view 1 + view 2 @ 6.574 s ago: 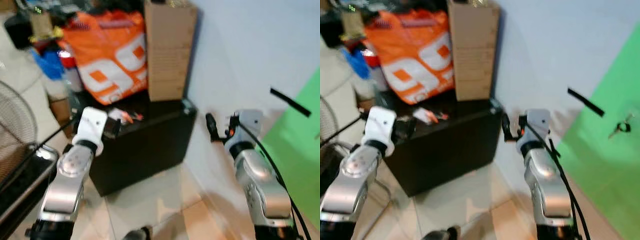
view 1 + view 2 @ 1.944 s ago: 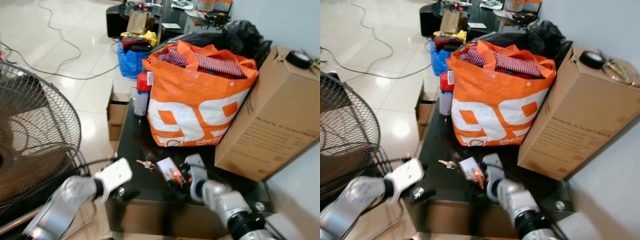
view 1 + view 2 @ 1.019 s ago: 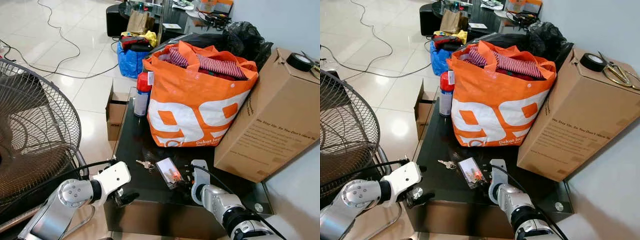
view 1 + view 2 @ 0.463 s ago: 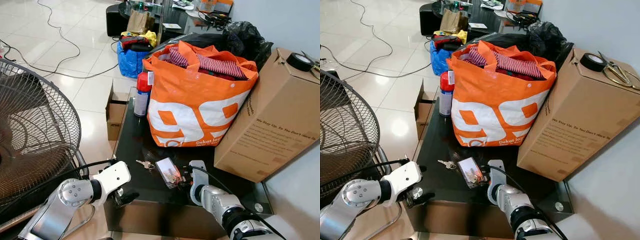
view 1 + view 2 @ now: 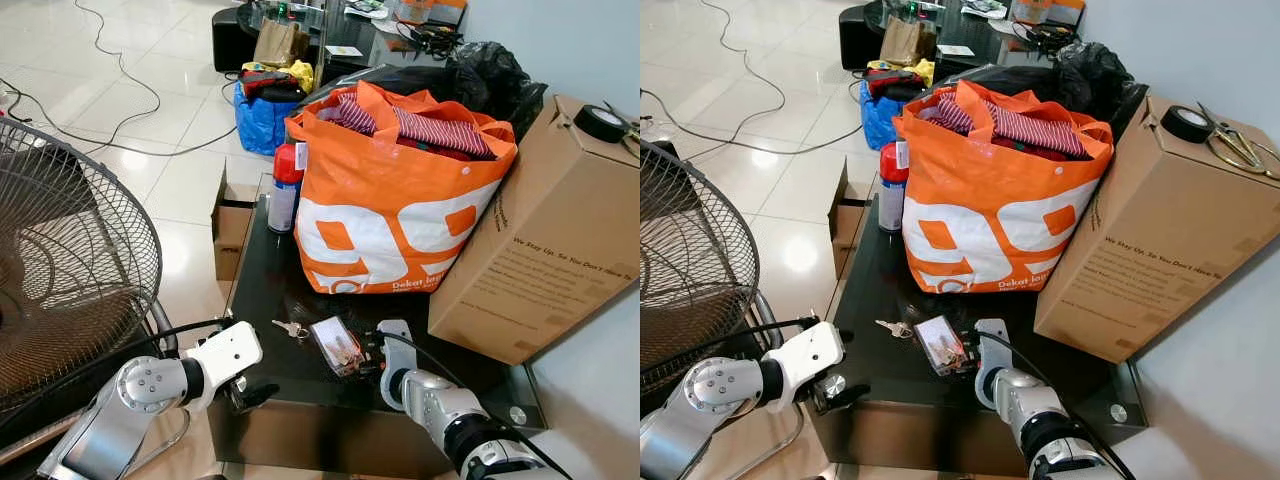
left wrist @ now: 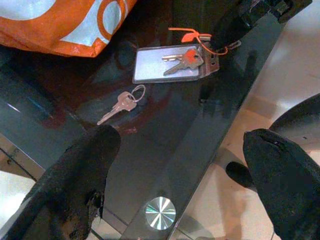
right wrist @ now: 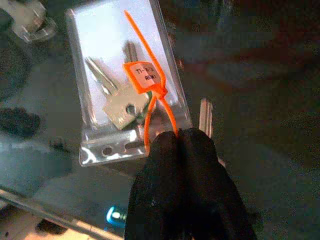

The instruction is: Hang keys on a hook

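Note:
A clear plastic pouch [image 7: 127, 85] holding two keys lies on the black glass table [image 5: 262, 300], near its front edge. An orange zip tie [image 7: 150, 85] with a tag runs through the pouch. My right gripper [image 7: 178, 137] is shut on that orange tie at the pouch's edge; from the head it sits just right of the pouch [image 5: 337, 345]. A loose key on a ring [image 6: 124, 104] lies left of the pouch. My left gripper [image 6: 180, 135] is open and low at the table's front left edge, short of the loose key [image 5: 291, 327].
Behind the keys stand an orange shopping bag [image 5: 395, 205] and a tilted cardboard box [image 5: 535, 240] with a tape roll on top. A red-capped spray can [image 5: 284, 190] stands at the back left. A large fan [image 5: 60, 270] is to my left. A grey wall [image 5: 1230, 380] is at the right.
The camera swung from the wall and green panel round to the table. My right gripper reached the pouch and shut on its orange tie. In the last half second almost nothing moved.

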